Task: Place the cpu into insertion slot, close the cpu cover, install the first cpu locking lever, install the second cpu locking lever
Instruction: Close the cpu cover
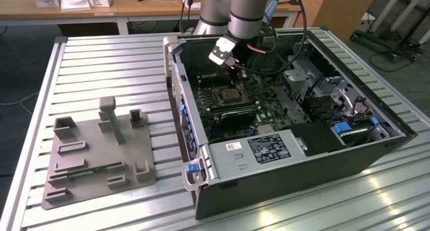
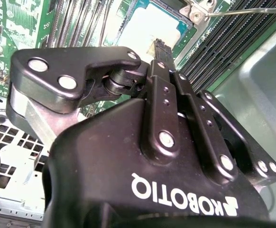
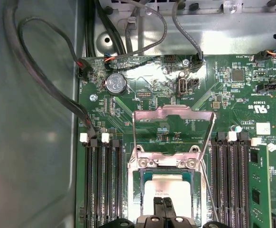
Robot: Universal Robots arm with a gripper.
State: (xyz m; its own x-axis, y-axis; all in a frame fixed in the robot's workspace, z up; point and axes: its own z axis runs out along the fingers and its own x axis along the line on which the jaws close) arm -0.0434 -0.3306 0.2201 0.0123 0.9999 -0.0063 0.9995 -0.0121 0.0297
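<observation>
1. The end effector [image 3: 163, 205] is narrow, its fingertips pressed together over the cpu [image 3: 150, 194].
2. The cpu lies flat in the insertion slot [image 3: 133, 192].
3. The cpu cover [image 3: 176, 112] stands open, tilted up.
4. The open computer case [image 1: 302, 185] rests on the desk [image 1: 100, 55].

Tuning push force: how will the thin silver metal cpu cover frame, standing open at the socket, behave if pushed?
The cpu cover looks like thin sheet metal with a big window: probably light, slightly springy. It seems hinged at the silver-rimmed insertion slot, so a push should swing it, not slide it.
</observation>
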